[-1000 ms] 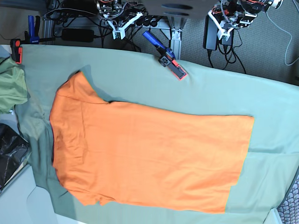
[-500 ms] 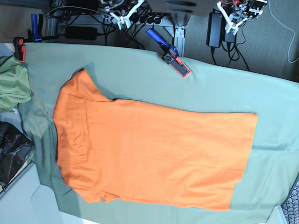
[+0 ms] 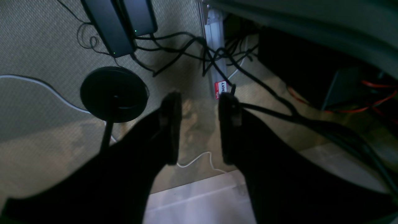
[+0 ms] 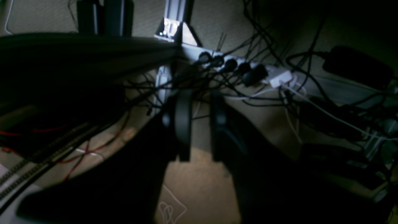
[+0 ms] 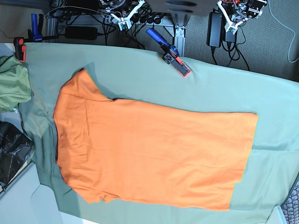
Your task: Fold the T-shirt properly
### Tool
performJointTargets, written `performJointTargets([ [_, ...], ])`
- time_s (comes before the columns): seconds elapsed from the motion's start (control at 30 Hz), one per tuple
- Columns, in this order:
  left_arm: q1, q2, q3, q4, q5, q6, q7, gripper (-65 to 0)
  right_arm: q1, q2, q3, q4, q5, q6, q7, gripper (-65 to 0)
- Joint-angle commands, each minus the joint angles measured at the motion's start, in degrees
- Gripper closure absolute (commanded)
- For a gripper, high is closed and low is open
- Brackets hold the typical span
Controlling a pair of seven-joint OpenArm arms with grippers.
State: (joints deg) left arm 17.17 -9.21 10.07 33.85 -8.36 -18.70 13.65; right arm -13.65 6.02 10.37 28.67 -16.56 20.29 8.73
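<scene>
The orange T-shirt [image 5: 149,149] lies flat on the sage-green cloth [image 5: 275,102], collar end to the left and hem to the right, with one sleeve [image 5: 81,86] pointing to the back left. Both grippers hang beyond the table's back edge, over the floor and far from the shirt. My left gripper [image 3: 199,124] is open, with only floor showing between its dark fingers [image 3: 171,124]; in the base view it sits at the top right [image 5: 230,22]. My right gripper [image 4: 200,124] holds a narrower gap with nothing in it, and sits at the top left [image 5: 122,19].
A blue and orange clamp [image 5: 169,55] bites the table's back edge, and another clamp [image 5: 19,49] stands at the back left. An olive-green garment [image 5: 11,86] and a black bag [image 5: 11,154] lie at the left. Cables, power bricks [image 3: 121,25] and a power strip [image 4: 248,70] cover the floor.
Both arms have drawn back toward the top of the base view, and the whole view has shifted slightly. The T-shirt lies as it did.
</scene>
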Motion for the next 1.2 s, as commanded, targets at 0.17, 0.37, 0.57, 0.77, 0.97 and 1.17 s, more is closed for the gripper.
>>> performJointTargets([
  [0.17,0.3,-0.2,0.0,0.3,0.7,5.2,0.8,-23.6,-0.4,0.3,0.0,0.5,1.0,4.5,-1.5,-11.8],
  [0.37,0.3,-0.2,0.0,0.3,1.0,7.1,1.2,-23.6,-0.4,0.3,2.0,0.5,5.2,4.5,-1.9,-17.3],
  [0.57,0.3,-0.2,0.0,0.3,1.0,7.1,1.2,-23.6,-0.4,0.3,2.9,0.5,5.2,4.6,-1.9,-18.0],
  [0.77,0.3,-0.2,0.0,0.3,1.0,7.1,1.2,-23.6,-0.4,0.3,2.9,0.5,5.2,4.6,-1.3,-18.0],
  [0.97,0.6,-0.2,0.0,0.3,1.0,7.1,1.2,-23.6,-0.4,0.3,2.9,0.5,5.2,4.5,-0.6,-18.0],
  [1.17,1.3,-0.2,0.0,0.3,0.3,2.7,1.2,-23.6,-0.4,0.3,2.9,0.5,5.2,4.6,-0.6,-18.0],
])
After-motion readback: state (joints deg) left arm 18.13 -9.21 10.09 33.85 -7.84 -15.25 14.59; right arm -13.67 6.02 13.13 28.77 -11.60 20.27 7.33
